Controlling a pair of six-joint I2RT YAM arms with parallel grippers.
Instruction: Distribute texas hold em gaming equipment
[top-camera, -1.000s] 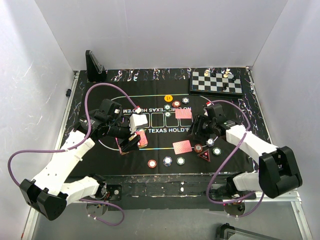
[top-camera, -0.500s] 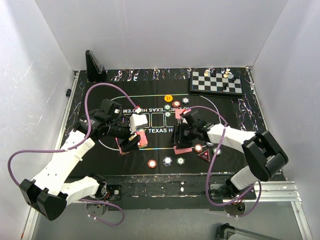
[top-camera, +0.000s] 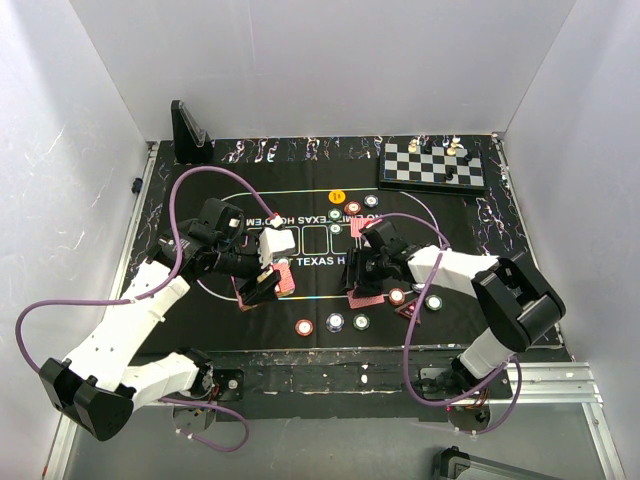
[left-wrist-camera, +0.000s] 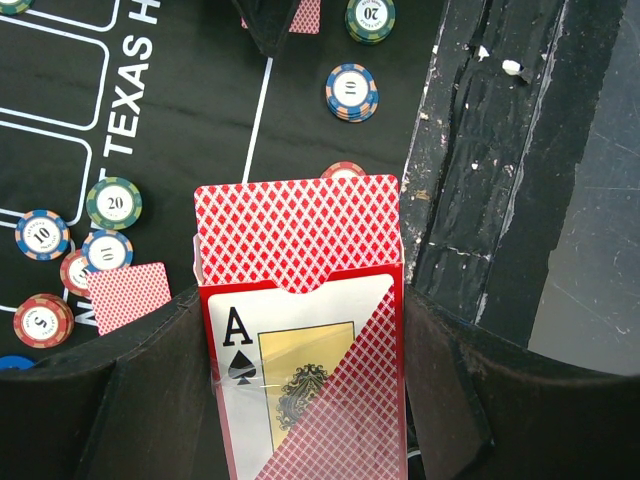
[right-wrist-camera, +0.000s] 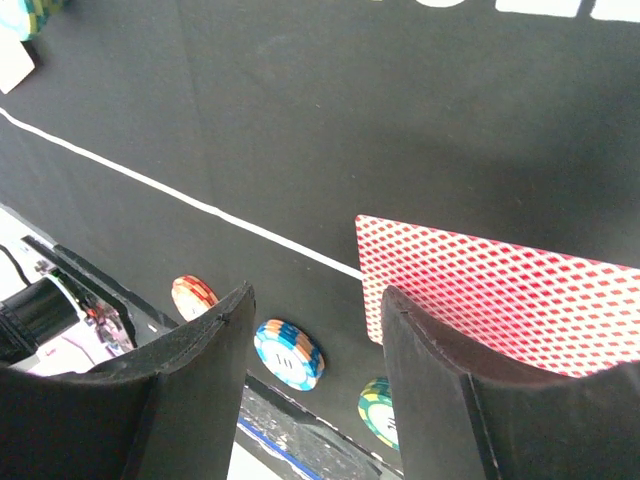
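Observation:
My left gripper (top-camera: 268, 285) is shut on an open box of red-backed playing cards (left-wrist-camera: 300, 370); an ace of spades is printed on the box, and the cards (left-wrist-camera: 296, 225) stick out of its top. My right gripper (top-camera: 357, 278) stands open just above the mat (right-wrist-camera: 300, 120), empty, with a face-down card (right-wrist-camera: 500, 305) beside its right finger (right-wrist-camera: 440, 390). Past its fingertips lie a blue chip (right-wrist-camera: 288, 353), a red chip (right-wrist-camera: 194, 296) and a green chip (right-wrist-camera: 378, 410). Another card (left-wrist-camera: 128, 295) and several chips (left-wrist-camera: 113, 202) lie further back on the mat.
A chessboard with pieces (top-camera: 432, 165) sits at the back right and a black stand (top-camera: 188, 135) at the back left. A yellow button (top-camera: 337, 194), a red triangular marker (top-camera: 408, 310) and more chips (top-camera: 433, 302) lie on the mat. The scuffed black table edge (left-wrist-camera: 500, 150) runs along the front.
My right arm has swung left from the mat's right side to hover over the face-down card near the front centre. The left arm and card box have not moved.

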